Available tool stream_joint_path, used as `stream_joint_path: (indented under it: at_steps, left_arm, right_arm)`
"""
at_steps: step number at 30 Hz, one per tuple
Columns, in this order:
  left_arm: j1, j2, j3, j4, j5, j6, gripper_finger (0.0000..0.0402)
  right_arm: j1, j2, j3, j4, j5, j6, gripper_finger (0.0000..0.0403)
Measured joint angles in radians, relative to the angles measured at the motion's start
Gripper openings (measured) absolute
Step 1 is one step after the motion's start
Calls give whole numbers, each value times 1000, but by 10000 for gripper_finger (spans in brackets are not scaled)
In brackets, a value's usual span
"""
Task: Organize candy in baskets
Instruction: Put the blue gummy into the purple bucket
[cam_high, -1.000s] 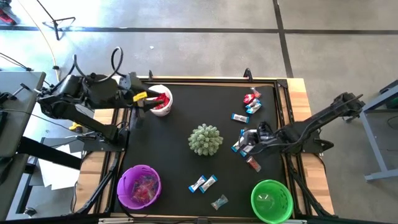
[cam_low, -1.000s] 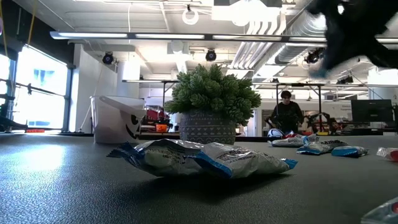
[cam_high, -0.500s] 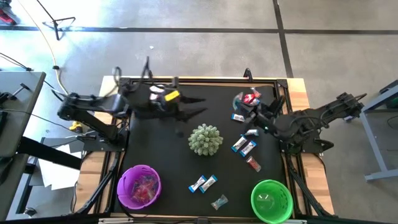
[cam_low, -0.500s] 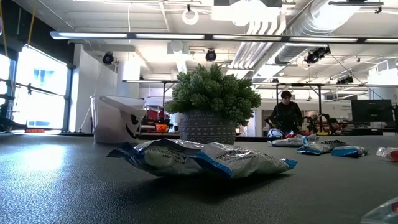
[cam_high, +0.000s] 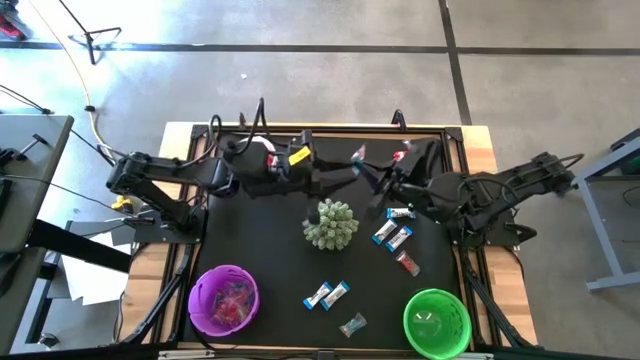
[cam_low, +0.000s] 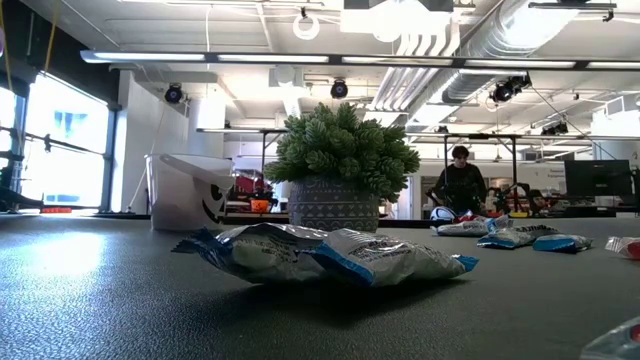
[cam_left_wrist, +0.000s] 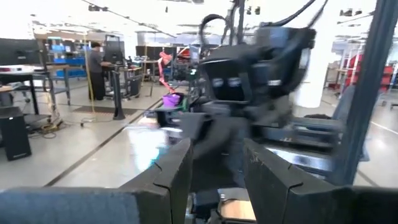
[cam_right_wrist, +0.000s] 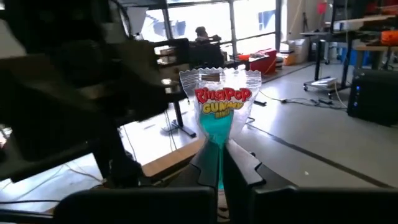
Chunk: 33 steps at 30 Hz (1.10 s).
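One candy (cam_right_wrist: 219, 118) sits pinched upright in the right gripper (cam_right_wrist: 219, 163), poking out past its closed fingertips above the table's far edge, with the left gripper (cam_high: 345, 172) facing it, fingers parted, empty.

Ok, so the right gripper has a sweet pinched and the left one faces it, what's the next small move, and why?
Probably ease the right gripper forward until the sweet sits between the open fingers of the left gripper. The two grippers face each other closely over the table's far side, and the left one holds nothing.
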Motion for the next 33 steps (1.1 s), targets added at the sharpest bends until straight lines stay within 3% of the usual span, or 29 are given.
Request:
stream_joint_path:
  at_steps: [7, 14, 33]
  left_arm:
    - [23, 0, 0, -2, -6, 10, 123]
    - [24, -23, 0, -51, -50, 50, 123]
    - [65, -21, 0, -61, -42, 27, 123]
  right_arm:
    - [15, 44, 55, -4, -10, -73, 0]
    - [44, 25, 59, -6, 87, -107, 0]
    - [42, 29, 58, 1, 51, -69, 0]
